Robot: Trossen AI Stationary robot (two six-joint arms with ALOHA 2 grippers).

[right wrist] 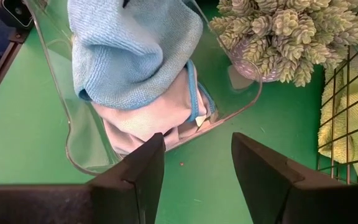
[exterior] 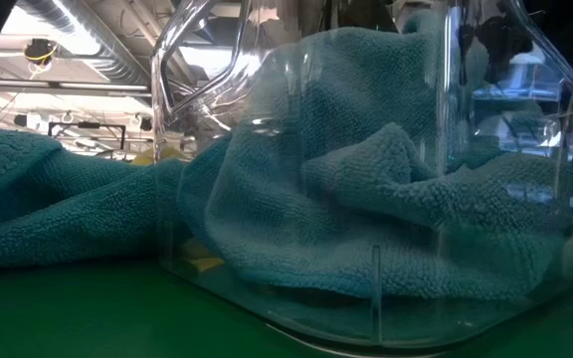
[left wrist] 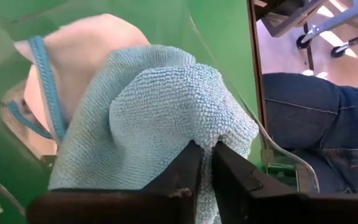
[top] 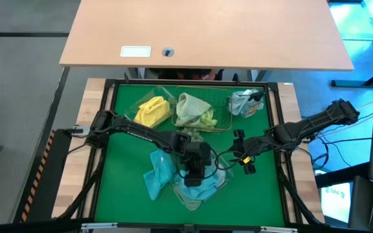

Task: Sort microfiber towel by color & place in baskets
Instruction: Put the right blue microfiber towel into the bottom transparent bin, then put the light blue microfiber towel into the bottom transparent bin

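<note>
My left gripper [top: 196,169] is over the near clear tub [top: 193,202], shut on a light blue towel [left wrist: 160,106] that hangs into the tub [right wrist: 73,143]. A pale cloth with blue trim [right wrist: 160,109] lies in the tub under it. Another light blue towel [top: 155,178] lies on the mat against the tub's left side, its edge up on the rim. My right gripper [top: 246,163] hovers open to the tub's right, touching nothing. At the far side are a yellow towel [top: 153,111], sage and lime towels [top: 194,109] in the wire basket [top: 224,120], and a grey-blue towel [top: 241,102]. My left gripper [left wrist: 211,163] pinches a raised fold of the light blue towel [left wrist: 213,138] between its two fingers, coming from above and pointing down. The towel bulges out below the fingers and hangs slack into the tub, its lower part resting on the cloth inside.
A spiky grey-green ball [right wrist: 284,31] stands between the near tub and the wire basket [right wrist: 347,99]. A person's jeans-clad leg [left wrist: 319,118] shows past the table's near edge. A wooden desk [top: 206,32] lies beyond the far edge. Bare green mat [top: 125,188] lies left and right of the tub.
</note>
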